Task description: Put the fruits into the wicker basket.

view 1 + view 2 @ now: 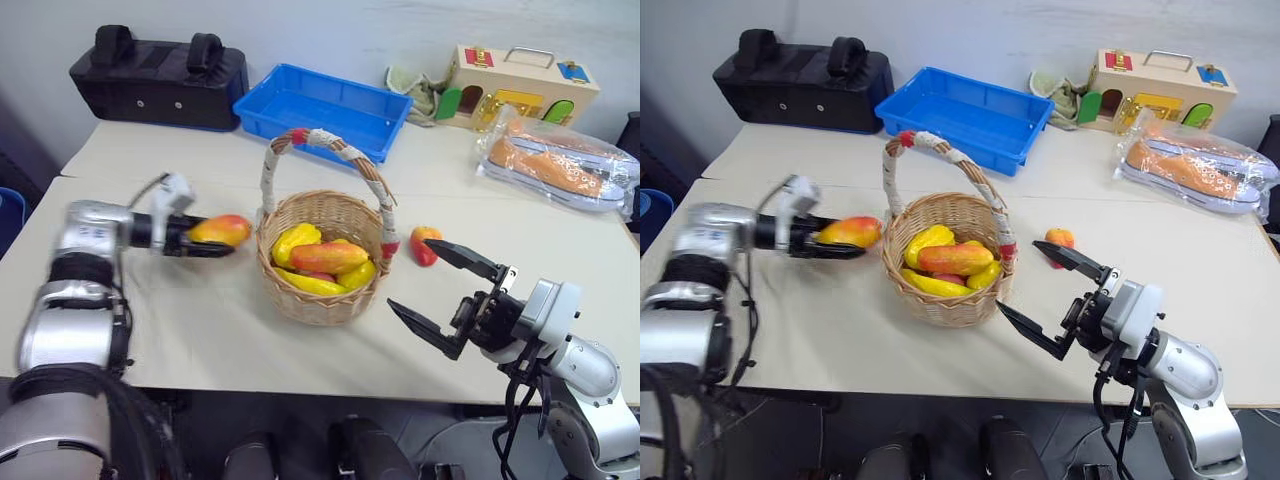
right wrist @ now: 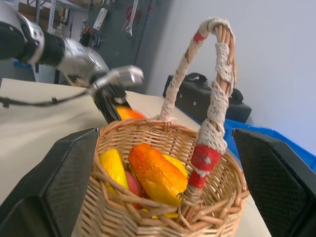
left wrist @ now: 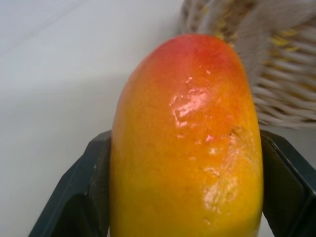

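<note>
- The table (image 1: 200,340) is covered in smooth pale cream sheeting; along its far edge a black padded bag (image 1: 160,78), a flat blue plastic tray (image 1: 322,108) and a wooden toy house (image 1: 520,88) are lined up.
- Near the far right corner, orange shoes in clear crinkled wrapping (image 1: 558,165) are laid.
- The wicker basket (image 1: 320,290), round and woven in light tan, is set mid-table; its tall arched handle (image 1: 330,145) is wound with white cloth and red bands, and glossy yellow and orange-red fruits (image 1: 328,256) are piled inside.
- The left gripper (image 1: 205,240) is held just beside the basket's left rim, its black fingers (image 3: 84,192) clamped on a shiny yellow-orange, red-tipped mango (image 1: 222,230).
- The right gripper (image 1: 445,295) is poised at the basket's right, fingers spread wide and empty.
- A small round peach (image 1: 425,243) is left on the table right of the basket.
</note>
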{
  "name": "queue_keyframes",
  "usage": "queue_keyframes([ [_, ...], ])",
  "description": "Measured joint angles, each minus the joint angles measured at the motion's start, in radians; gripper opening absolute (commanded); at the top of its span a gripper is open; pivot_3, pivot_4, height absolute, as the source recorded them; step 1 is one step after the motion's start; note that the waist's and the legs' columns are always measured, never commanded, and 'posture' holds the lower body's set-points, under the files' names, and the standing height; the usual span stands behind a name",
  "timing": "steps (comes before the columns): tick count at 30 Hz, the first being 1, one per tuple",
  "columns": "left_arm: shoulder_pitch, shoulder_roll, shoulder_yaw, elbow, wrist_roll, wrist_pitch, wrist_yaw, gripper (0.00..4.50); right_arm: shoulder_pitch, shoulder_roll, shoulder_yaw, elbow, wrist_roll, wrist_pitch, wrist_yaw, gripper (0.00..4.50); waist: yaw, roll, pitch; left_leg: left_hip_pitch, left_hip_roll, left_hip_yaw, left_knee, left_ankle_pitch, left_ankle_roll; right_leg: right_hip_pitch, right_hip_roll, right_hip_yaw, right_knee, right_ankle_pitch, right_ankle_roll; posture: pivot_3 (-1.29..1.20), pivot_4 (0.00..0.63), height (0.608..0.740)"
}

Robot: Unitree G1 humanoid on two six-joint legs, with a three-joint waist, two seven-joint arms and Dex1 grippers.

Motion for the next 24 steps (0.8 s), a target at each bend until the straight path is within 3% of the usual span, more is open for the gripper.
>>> queue_keyframes([
  [5,0.119,0.083,0.056,-0.394,-0.175,0.211,-0.022,3.31,0.037,-0.003,-0.025,0.018,0.012,-0.018,0.028,4.5,0.028,0.002,0.001,0.0,-0.001,-0.003,0.003,-0.002,0.003,0.005,-0.002,0.0,-0.002,0.0,0.0,0.0,0.15,0.74],
  [10,0.195,-0.037,-0.037,-0.908,-0.28,0.415,0.042,3.31,0.041,-0.008,-0.048,0.02,0.043,-0.017,0.05,4.5,0.044,0.002,0.001,-0.001,-0.003,-0.008,0.007,-0.003,0.005,0.009,-0.002,0.002,-0.004,0.001,0.002,0.0,0.15,0.74],
  [17,0.119,-0.233,-0.179,-1.088,-0.23,0.591,0.326,3.31,0.008,-0.012,-0.047,0.015,0.049,0.011,0.039,4.5,0.025,0.002,0.001,-0.001,-0.002,-0.005,0.007,-0.002,0.003,0.007,0.002,0.007,-0.003,0.001,0.002,0.0,0.15,0.74],
  [21,0.094,-0.269,-0.238,-1.089,-0.124,0.609,0.485,3.31,0.007,-0.012,-0.038,-0.008,0.049,0.034,0.019,4.5,0.022,0.004,0.001,0.0,-0.002,-0.005,0.006,-0.002,0.003,0.006,0.003,0.009,-0.002,0.001,0.002,0.0,0.15,0.74],
  [24,0.108,-0.284,-0.265,-1.103,-0.108,0.609,0.515,3.31,0.008,-0.01,-0.036,-0.027,0.049,0.043,0.005,4.5,0.024,0.004,0.001,-0.001,-0.002,-0.005,0.006,-0.002,0.003,0.006,0.003,0.008,-0.003,0.001,0.002,0.0,0.15,0.74],
])
